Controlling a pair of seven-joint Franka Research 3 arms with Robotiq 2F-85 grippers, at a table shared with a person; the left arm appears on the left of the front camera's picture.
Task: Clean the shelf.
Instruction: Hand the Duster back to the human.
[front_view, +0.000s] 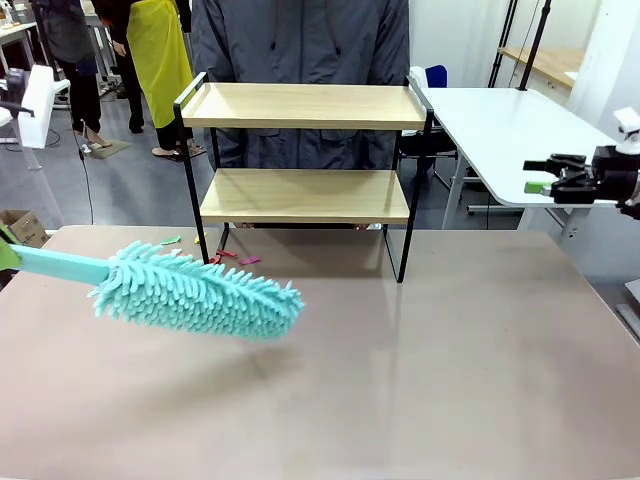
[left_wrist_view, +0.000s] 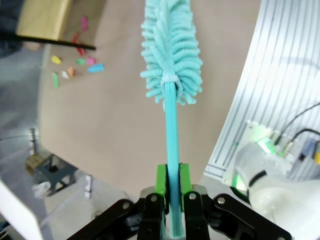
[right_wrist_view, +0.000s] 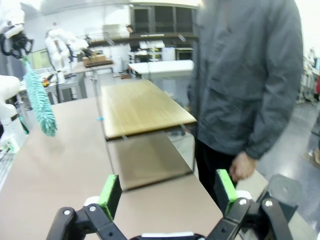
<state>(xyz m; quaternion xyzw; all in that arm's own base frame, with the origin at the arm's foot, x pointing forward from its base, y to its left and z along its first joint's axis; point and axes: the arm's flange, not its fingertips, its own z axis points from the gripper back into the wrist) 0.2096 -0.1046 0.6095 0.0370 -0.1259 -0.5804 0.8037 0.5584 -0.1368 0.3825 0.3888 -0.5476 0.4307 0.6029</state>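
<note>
The shelf (front_view: 305, 107) stands at the far middle of the table, two light wooden boards in a thin black frame; both boards look bare. It shows sideways in the right wrist view as the shelf (right_wrist_view: 140, 105). A teal fluffy duster (front_view: 195, 290) hangs over the table left of centre, below and in front of the shelf. Its handle runs off the left edge of the front view. My left gripper (left_wrist_view: 170, 182) is shut on the duster's handle (left_wrist_view: 172, 130). My right gripper (front_view: 545, 175) hovers open at the far right, level with the shelf, nothing between its pads (right_wrist_view: 110, 192).
A person in a grey jacket (front_view: 300, 40) stands right behind the shelf, one hand (right_wrist_view: 240, 167) hanging near its end. Small coloured scraps (front_view: 225, 258) lie on the table by the shelf's left leg. A white table (front_view: 500, 130) stands at the back right.
</note>
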